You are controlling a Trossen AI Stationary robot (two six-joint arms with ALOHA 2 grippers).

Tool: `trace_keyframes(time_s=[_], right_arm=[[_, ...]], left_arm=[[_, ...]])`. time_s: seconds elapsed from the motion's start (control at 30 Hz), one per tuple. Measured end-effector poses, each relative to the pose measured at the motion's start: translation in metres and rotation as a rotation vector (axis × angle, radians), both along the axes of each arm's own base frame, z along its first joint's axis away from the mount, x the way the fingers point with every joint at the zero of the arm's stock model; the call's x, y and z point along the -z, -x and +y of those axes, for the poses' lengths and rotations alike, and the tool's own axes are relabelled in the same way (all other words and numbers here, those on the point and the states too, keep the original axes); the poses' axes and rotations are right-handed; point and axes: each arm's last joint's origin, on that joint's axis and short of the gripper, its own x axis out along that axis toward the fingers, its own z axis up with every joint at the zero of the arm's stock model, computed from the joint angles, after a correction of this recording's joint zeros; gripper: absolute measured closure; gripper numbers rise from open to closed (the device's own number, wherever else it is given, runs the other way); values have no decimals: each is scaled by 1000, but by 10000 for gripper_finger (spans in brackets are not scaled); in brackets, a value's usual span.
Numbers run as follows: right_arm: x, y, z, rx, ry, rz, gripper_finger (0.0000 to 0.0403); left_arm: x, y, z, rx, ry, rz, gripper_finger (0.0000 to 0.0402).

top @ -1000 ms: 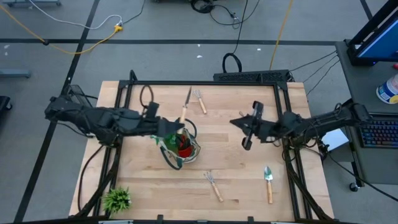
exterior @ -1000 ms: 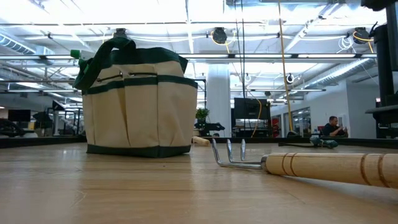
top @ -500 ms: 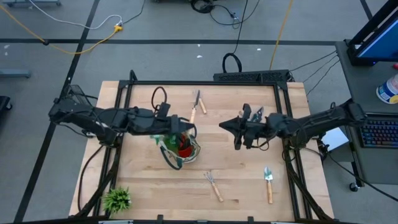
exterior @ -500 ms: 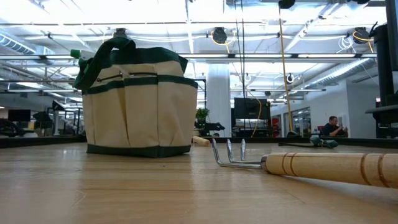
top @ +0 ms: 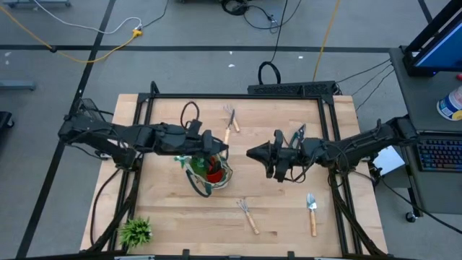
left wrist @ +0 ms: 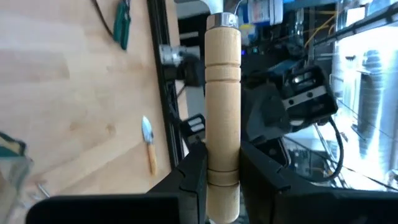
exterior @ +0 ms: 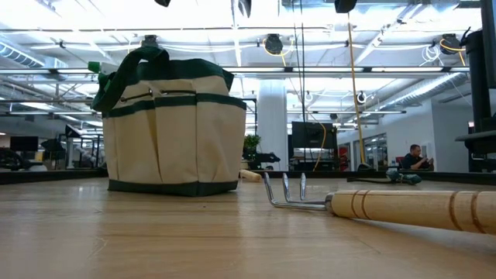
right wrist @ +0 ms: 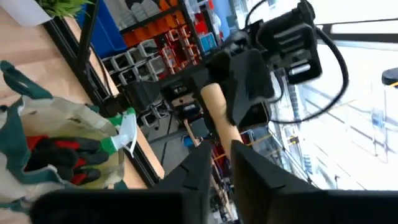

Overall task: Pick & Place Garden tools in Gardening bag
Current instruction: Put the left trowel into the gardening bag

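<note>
Overhead: trowel (top: 311, 204) beside rake (top: 247, 215)

Gardening bag (top: 209, 172): on counter (top: 159, 209), directly under left hand (top: 219, 149). Right hand (top: 254, 154): just beside bag. Rake (top: 247, 215), trowel (top: 312, 211): on counter, nearer front edge than both hands. Plant (top: 136, 231): front-left corner.

— Where's the gardening bag (top: 208, 172)?
— Upright mid-table, beige canvas with green trim, holding red-and-black gloves (right wrist: 59, 157) and a green spray bottle (right wrist: 122, 132).
— Tools outside it?
— A wooden-handled rake (top: 247, 214) and trowel (top: 312, 211) lie near its right; another rake (top: 229, 120) lies beyond it.
</note>
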Motion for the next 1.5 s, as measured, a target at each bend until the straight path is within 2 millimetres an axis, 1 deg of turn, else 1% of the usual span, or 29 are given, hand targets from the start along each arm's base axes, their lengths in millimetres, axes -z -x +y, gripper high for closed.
trace_keyframes(time_s=[0.17, 0.33, 0.47, 0.57, 0.73, 0.97, 1.27, 1.5], right_arm=[[-1, -6, 5, -8, 12, -13, 290], [-2, -8, 5, -12, 11, -47, 246], [-1, -8, 5, -13, 11, -40, 222], [0, -9, 5, -13, 12, -31, 213], [11, -16, 4, -5, 23, 14, 212], [25, -29, 3, 17, 31, 27, 211], [26, -31, 2, 15, 21, 13, 221], [27, -32, -4, 32, -29, 19, 248]], left_arm=[[8, -12, -4, 40, 42, -5, 334], [13, -20, -6, 60, 87, -3, 334], [15, -21, -7, 62, 117, 7, 334], [14, -21, -7, 52, 136, 0, 334], [13, -21, -7, 39, 166, -14, 334], [23, -31, -10, 59, 200, 15, 334], [29, -35, -11, 68, 228, 35, 334], [32, -45, -13, 71, 243, -12, 334]])
